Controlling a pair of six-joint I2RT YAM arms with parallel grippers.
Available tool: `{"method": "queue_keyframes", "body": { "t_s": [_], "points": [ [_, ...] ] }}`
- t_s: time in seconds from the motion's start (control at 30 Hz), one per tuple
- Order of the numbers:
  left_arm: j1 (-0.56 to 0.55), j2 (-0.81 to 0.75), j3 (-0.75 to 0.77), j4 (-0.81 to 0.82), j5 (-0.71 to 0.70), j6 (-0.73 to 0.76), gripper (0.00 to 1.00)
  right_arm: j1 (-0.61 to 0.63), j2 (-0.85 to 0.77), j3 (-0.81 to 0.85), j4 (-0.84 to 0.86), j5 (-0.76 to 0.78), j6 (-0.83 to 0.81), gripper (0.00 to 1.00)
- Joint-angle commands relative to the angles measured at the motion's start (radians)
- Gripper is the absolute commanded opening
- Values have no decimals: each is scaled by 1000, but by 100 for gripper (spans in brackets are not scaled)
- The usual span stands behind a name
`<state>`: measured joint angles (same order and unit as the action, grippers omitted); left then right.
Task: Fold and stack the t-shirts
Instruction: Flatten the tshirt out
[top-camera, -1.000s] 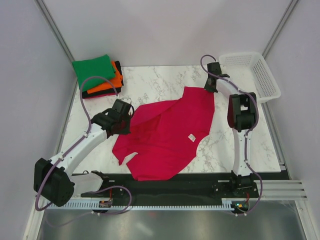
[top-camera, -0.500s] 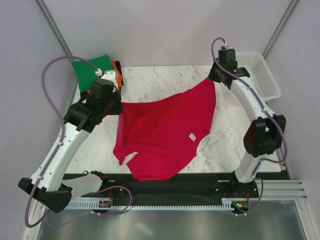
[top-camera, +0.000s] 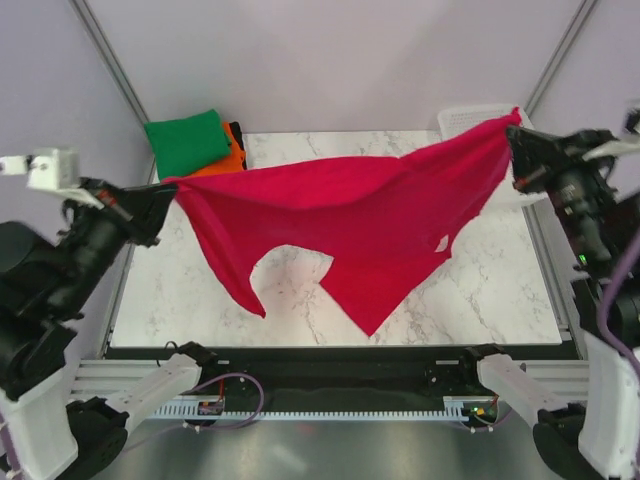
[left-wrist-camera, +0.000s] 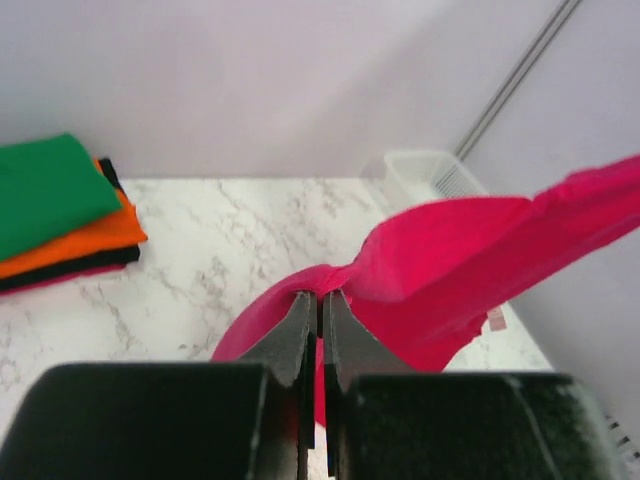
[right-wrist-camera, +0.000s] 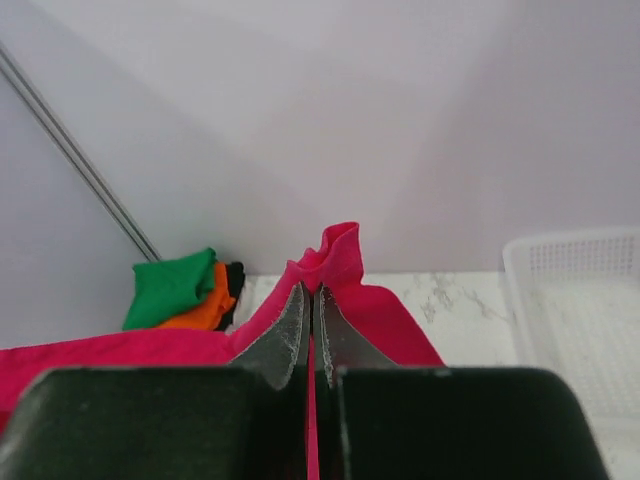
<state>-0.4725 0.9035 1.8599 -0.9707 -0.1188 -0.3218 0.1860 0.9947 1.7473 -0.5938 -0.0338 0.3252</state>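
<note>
The crimson-pink t-shirt (top-camera: 350, 215) hangs stretched in the air between both grippers, high above the marble table (top-camera: 480, 290). My left gripper (top-camera: 168, 190) is shut on its left corner; the left wrist view shows the jaws pinched on the cloth (left-wrist-camera: 420, 260). My right gripper (top-camera: 512, 128) is shut on its right corner, with cloth (right-wrist-camera: 335, 255) bunched above the tips. The shirt's lower part droops to a point toward the table. The folded green (top-camera: 187, 140), orange (top-camera: 222, 160) and black tees sit stacked at the back left corner; the black one barely shows.
A white lattice basket (top-camera: 470, 118) stands at the back right, partly hidden behind the lifted shirt; it shows in the right wrist view (right-wrist-camera: 585, 310). Metal frame posts and grey walls close in the sides and back.
Both arms have risen sharply and spread apart, lifting the pink shirt off the table and stretching it in the air. One second ago it lay flat with the grippers at its corners.
</note>
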Motion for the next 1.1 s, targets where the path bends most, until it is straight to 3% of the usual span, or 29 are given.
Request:
{"method": "queue_keyframes", "body": {
  "t_s": [0.0,0.2,0.43,0.63,0.8,0.93,1.07],
  "points": [
    [5,-57,91,39,30,64,2,-2,-106,23,-20,18,-9,0],
    [5,-74,215,70,97,93,2,7,-182,153,-38,84,8,0],
    [5,-23,246,116,33,145,2,24,-52,303,-37,91,-14,0],
    [5,116,101,162,-119,194,2,23,234,406,-37,118,-40,0],
    [17,173,-187,386,-165,303,2,23,493,365,-5,152,-17,0],
    [191,303,-332,464,-95,284,2,23,659,243,110,170,5,0],
    [305,547,-372,515,-67,285,2,12,978,337,101,224,24,0]
  ]
}}
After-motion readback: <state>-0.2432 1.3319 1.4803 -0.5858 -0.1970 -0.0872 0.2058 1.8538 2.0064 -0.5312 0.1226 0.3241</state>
